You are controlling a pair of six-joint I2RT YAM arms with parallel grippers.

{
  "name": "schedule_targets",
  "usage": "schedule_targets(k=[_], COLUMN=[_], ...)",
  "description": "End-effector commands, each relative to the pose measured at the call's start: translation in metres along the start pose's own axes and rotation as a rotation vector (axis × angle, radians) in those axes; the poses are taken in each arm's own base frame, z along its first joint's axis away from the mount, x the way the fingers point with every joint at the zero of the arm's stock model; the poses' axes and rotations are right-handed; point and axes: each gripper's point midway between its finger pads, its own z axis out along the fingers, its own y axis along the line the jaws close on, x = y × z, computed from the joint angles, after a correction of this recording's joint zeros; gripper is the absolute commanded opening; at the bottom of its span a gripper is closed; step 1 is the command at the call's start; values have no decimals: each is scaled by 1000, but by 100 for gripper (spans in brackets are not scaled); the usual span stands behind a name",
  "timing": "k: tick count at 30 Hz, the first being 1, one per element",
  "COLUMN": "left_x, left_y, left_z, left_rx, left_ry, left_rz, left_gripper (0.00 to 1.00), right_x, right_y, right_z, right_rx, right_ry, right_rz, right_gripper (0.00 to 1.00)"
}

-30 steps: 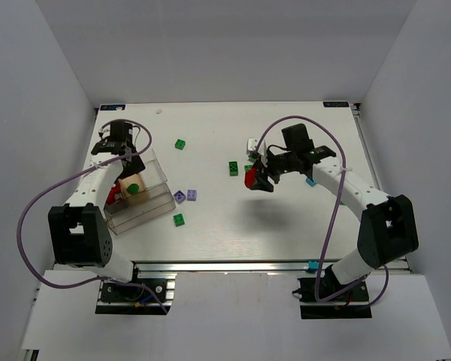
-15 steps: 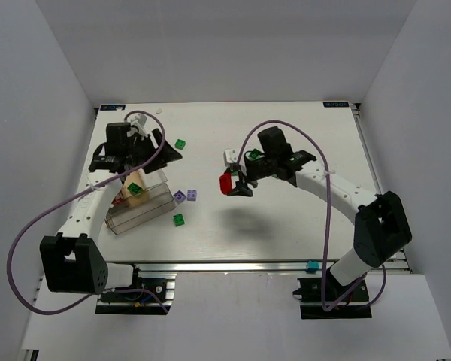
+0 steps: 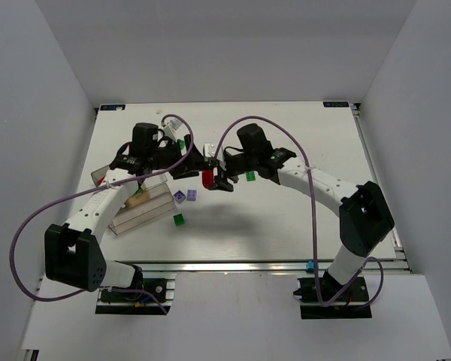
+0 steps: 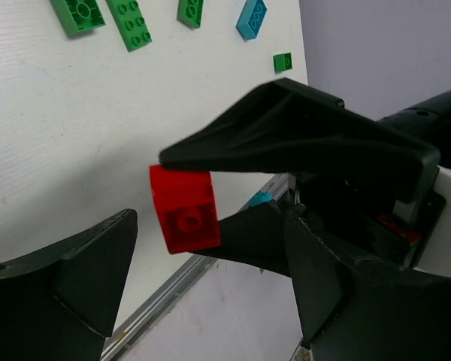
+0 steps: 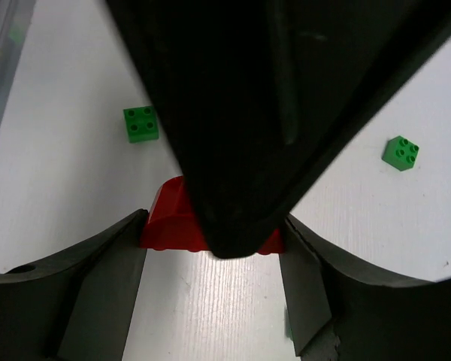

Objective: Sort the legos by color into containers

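Observation:
My right gripper [image 3: 212, 179] is shut on a red lego [image 3: 207, 178] and holds it above the middle of the table. It shows in the right wrist view [image 5: 164, 224] pinched between my right fingers [image 5: 105, 286], partly hidden by the left gripper's dark finger [image 5: 248, 113]. My left gripper [image 3: 191, 167] is open and right beside it. In the left wrist view the red lego [image 4: 184, 209] hangs between my open left fingers [image 4: 83, 278], apart from both. The clear container [image 3: 152, 203] stands at the left, with a tan block [image 3: 138, 195] inside.
Two light purple legos [image 3: 186, 195] and a green one [image 3: 179, 219] lie beside the container. A green lego [image 3: 251, 177] lies under the right arm. Green legos [image 4: 129, 22] and a teal one [image 4: 252, 16] show in the left wrist view. The table's near rail [image 3: 233, 265] runs along the front.
The right gripper has carried the red lego leftward to the table's middle. The left gripper has swung right, away from the container, and now stands open around the lego.

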Motion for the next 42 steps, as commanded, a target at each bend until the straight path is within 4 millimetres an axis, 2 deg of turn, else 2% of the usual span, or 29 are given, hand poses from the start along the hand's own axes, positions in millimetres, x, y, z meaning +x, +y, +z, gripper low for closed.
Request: schedule_targets(k=[1, 7, 10, 13, 17, 18, 19, 21, 22, 23, 25, 26, 29, 30, 31, 33, 34, 35, 37, 38, 39, 40, 42], left_x=[-5, 1, 1, 1, -5, -7, -9, -12, -13, -16, -21, -27, -49, -52, -60, -69, -74, -77, -80, -78, -76, -75, -69], left_y=[-19, -16, -8, -10, -14, -14, -14, -12, -11, -6, 0, 15, 31, 48, 51, 80, 85, 102, 123, 137, 146, 155, 173], left_z=[0, 13, 18, 25, 29, 29, 29, 27, 26, 25, 15, 7, -20, -34, -47, -79, -93, -114, -141, -160, -170, -182, -201], left_rx=[45, 11, -31, -34, -33, -39, -42, -69, -80, -111, -152, -238, -371, -473, -511, -656, -694, -773, -885, -949, -991, -1043, -1125], left_ry=[-9, 18, 22, 26, 10, 5, 0, -16, -22, -44, -73, -113, -209, -231, -263, -324, -350, -381, -418, -431, -437, -444, -452], left_rz=[52, 66, 59, 63, 70, 69, 74, 74, 74, 74, 50, 33, 26, -2, -2, -55, -55, -95, -114, -146, -159, -157, -184], left_gripper=[88, 85, 81, 74, 46, 32, 24, 13, 12, 11, 1, 0, 0, 0, 0, 0, 0, 0, 0, 0, 0, 0, 0], right_x=[-18, -20, -29, -35, -32, -32, -31, -31, -30, -29, -26, -23, -17, -9, -4, 10, 14, 16, 27, 30, 37, 41, 55], right_y=[-23, -27, -31, -32, -31, -30, -31, -29, -29, -28, -32, -35, -38, -39, -38, -38, -37, -39, -40, -41, -45, -45, -51], right_z=[-1, -3, -5, -7, -8, -8, -9, -10, -10, -11, -13, -14, -17, -19, -20, -27, -29, -35, -42, -48, -54, -56, -66], right_rx=[77, 106, 122, 123, 128, 129, 134, 134, 137, 138, 161, 179, 206, 224, 230, 251, 258, 274, 303, 321, 352, 364, 410], right_ry=[-25, -26, -48, -63, -56, -55, -52, -52, -52, -54, -48, -36, -16, 3, 12, 43, 52, 54, 76, 82, 101, 112, 141], right_rz=[1, 17, 8, 4, 17, 21, 23, 26, 29, 33, 57, 69, 98, 112, 125, 152, 161, 172, 199, 218, 235, 248, 286], right_gripper=[3, 3, 3, 3, 5, 7, 9, 22, 33, 39, 50, 68, 81, 85, 86, 86, 86, 85, 82, 78, 72, 52, 24])
